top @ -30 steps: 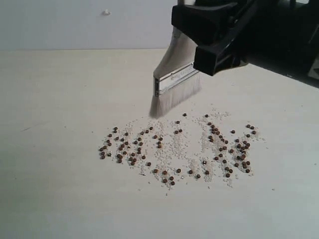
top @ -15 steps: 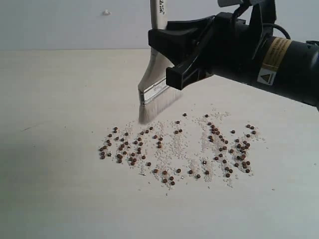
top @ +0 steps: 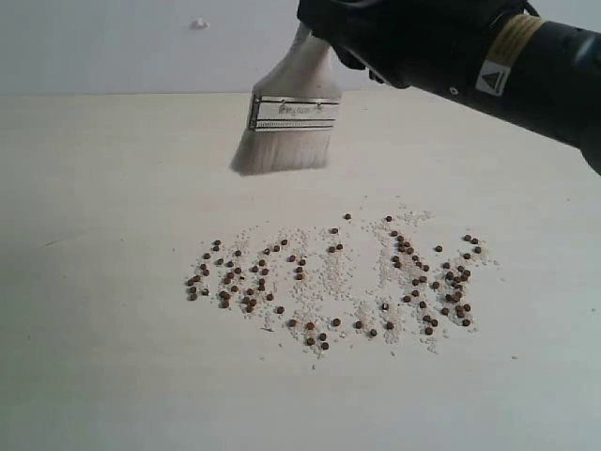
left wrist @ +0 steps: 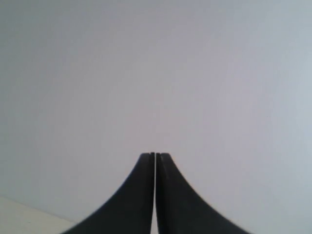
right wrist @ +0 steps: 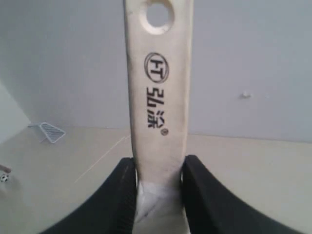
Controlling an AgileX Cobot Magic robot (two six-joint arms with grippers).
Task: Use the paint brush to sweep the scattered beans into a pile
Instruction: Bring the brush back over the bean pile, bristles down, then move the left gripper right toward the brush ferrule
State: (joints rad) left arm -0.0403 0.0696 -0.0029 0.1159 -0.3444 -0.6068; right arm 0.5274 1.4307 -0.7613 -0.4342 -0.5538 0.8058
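1. Looks like a robotics test lab rather than a home.
2. Shown by a black robot arm point(top: 554, 66) with a yellow band and a triangular warning sticker point(top: 490, 77) (industrial marking).
3. Backed by a plain pale bench point(top: 113, 376) against a flat grey-white wall point(top: 113, 47), beans point(top: 329, 282) scattered straight on the bench top.
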